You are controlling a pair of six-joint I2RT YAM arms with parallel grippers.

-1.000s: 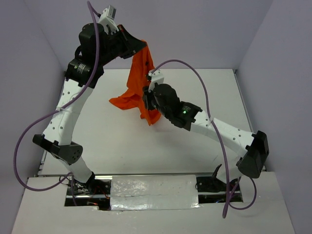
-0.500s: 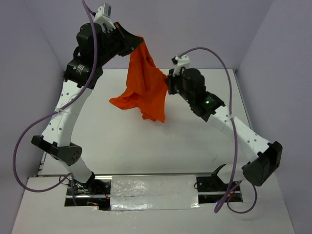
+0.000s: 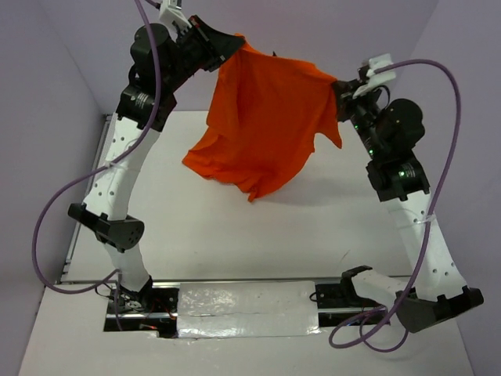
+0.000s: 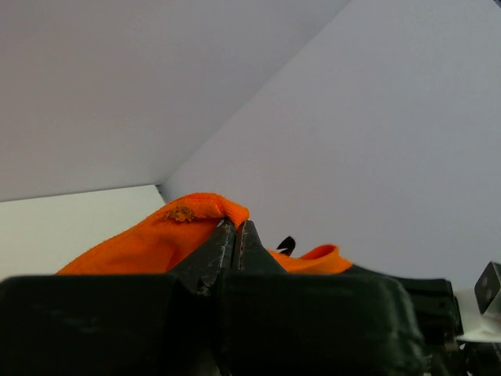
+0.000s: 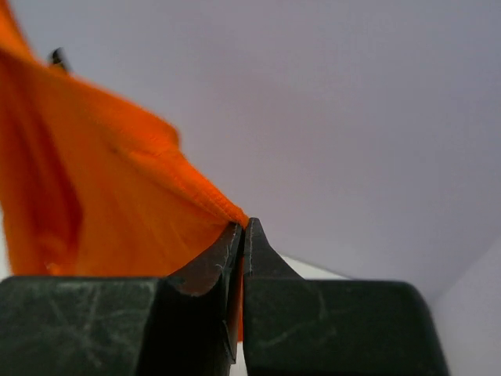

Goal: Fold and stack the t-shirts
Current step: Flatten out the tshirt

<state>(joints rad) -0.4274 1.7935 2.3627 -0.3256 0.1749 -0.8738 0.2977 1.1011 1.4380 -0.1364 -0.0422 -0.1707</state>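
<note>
While pinching t-shirt (image 3: 266, 117) — left hand (image 3: 237, 39), right hand (image 3: 339, 84) hang raised

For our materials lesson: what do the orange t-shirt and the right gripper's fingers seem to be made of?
The orange t-shirt: soft matte fabric, probably knit; it drapes in folds and shows a stitched hem. The right gripper's fingers: hard black plastic or coated metal, unclear which; dull sheen, fine scratches.

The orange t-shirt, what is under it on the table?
Below its hanging hem only white table shows. The t-shirt, held up between the left hand and the right hand, hides the table's far middle, so what lies there cannot be seen.
</note>
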